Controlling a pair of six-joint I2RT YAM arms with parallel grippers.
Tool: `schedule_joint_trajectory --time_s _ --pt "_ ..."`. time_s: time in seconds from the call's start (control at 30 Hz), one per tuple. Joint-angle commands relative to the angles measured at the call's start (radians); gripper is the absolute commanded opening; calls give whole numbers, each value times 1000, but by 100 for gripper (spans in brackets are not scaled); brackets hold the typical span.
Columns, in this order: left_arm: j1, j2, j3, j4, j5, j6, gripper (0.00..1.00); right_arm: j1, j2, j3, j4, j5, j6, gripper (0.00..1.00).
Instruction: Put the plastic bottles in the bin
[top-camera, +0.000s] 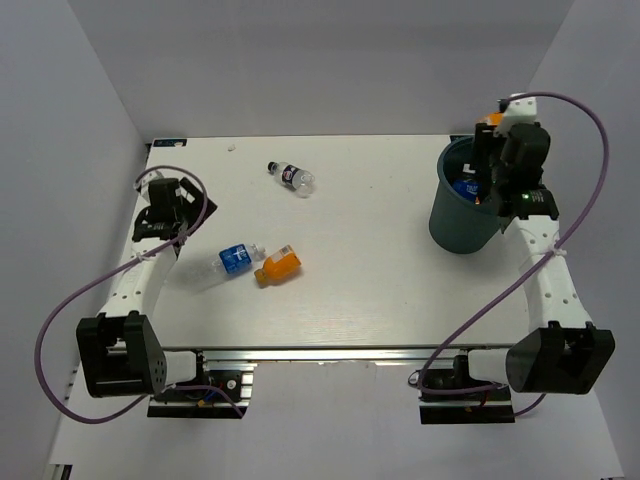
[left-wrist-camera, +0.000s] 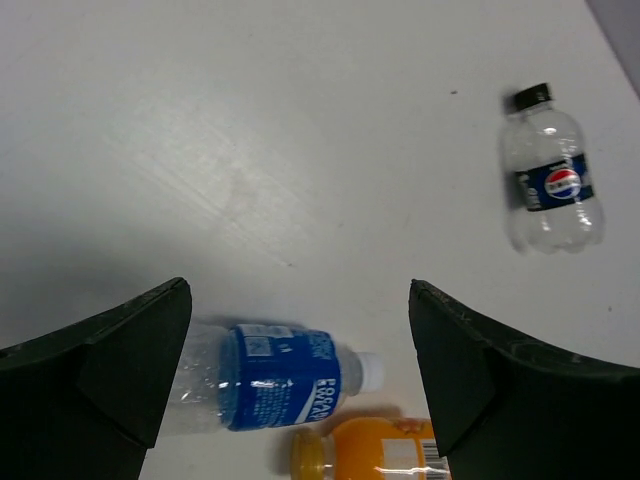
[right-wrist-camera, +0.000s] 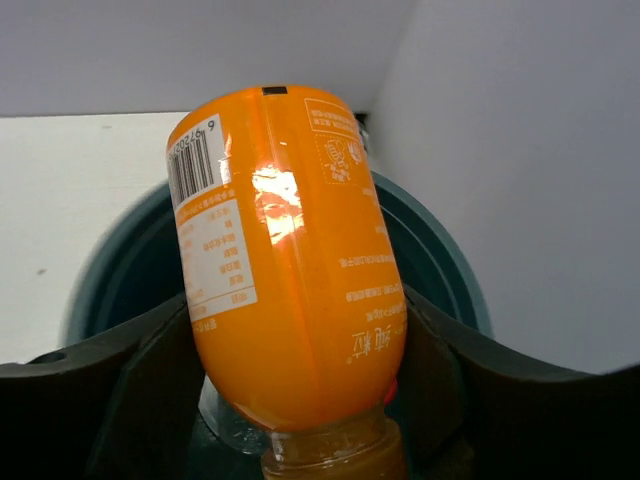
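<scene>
My right gripper (top-camera: 490, 150) is opening around an orange bottle (right-wrist-camera: 285, 270) over the dark teal bin (top-camera: 462, 212); the bin's rim shows in the right wrist view (right-wrist-camera: 440, 260). Bottles lie inside the bin, a blue label showing (top-camera: 468, 186). My left gripper (top-camera: 185, 215) is open and empty above the table's left side. On the table lie a clear blue-labelled bottle (top-camera: 235, 258), also in the left wrist view (left-wrist-camera: 275, 378), an orange bottle (top-camera: 279, 265) touching it, also in that view (left-wrist-camera: 370, 452), and a small dark-labelled bottle (top-camera: 292, 177), also there (left-wrist-camera: 552, 183).
The white table (top-camera: 380, 270) has walls at the back and sides. The bin stands near the back right corner. Purple cables loop beside both arms.
</scene>
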Motion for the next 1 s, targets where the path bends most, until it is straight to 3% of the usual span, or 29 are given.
schedule_joint_trajectory --time_s 0.0,0.03,0.07,0.33,0.4,0.43,0.47,0.5,0.6,0.73,0.87,0.97 --pt "35 -62 -50 1 -32 -103 98 -92 21 23 -25 76 163 50" --pt "36 -89 -59 12 -36 -103 98 -101 27 24 -36 69 166 77" --pt "36 -102 -67 23 -43 -105 98 -106 26 24 -38 61 158 88" --pt "39 -206 -111 -3 -191 -109 98 -105 -14 88 -48 -189 45 89" --pt "38 -231 -117 -9 -191 -111 98 -67 -8 125 -122 -360 -91 89" --pt "38 -234 -119 -14 -191 -125 98 -27 -6 141 -152 -400 -158 89" --pt "38 -238 -120 -20 -188 -128 98 119 -9 133 -169 -366 -224 89" --pt "39 -243 -120 -25 -187 -132 98 207 -10 118 -185 -311 -368 89" --pt "39 -243 -127 -40 -190 -156 98 470 15 46 -205 -253 -530 89" --pt "41 -240 -127 -78 -185 -198 98 676 116 -12 -272 -439 -770 89" --pt "43 -261 -148 -89 -165 -225 98 889 254 -14 -222 -416 -840 89" --pt "43 -290 -171 -98 -152 -252 98 935 369 32 -139 -422 -816 89"
